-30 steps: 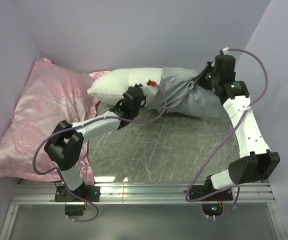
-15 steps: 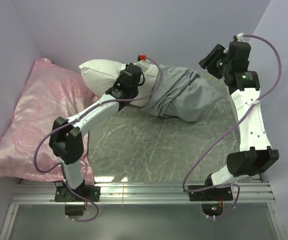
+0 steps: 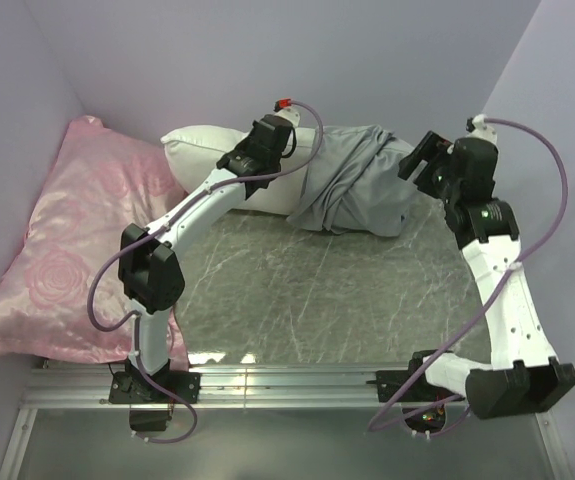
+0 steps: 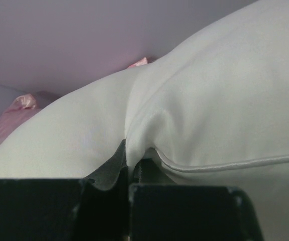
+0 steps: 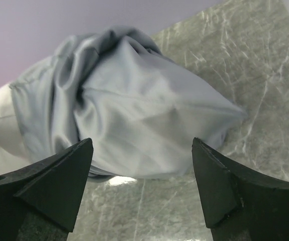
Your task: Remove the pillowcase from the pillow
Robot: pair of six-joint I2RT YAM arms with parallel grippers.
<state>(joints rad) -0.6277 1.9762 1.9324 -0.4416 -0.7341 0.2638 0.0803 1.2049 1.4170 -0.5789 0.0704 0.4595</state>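
The white pillow (image 3: pixel 205 150) lies along the back wall, its right half still inside the bunched grey pillowcase (image 3: pixel 359 190). My left gripper (image 3: pixel 275 128) is shut on a pinched fold of the pillow (image 4: pixel 194 110) near its middle; its fingertips (image 4: pixel 115 163) clamp the white fabric. My right gripper (image 3: pixel 419 160) hovers open just right of the pillowcase (image 5: pixel 144 120), its fingers (image 5: pixel 66 175) spread wide with nothing between them. The pillow's covered end is hidden under the grey cloth.
A shiny pink rose-patterned pillow (image 3: pixel 77 250) fills the left side of the table against the left wall. The grey marbled tabletop (image 3: pixel 337 300) spreads in front. Lilac walls close in at the back and both sides. Purple cables loop off both arms.
My right gripper let go of the pillowcase, opened wide and drew back to the right. My left gripper, still shut on the pillow, carried it toward the back wall.
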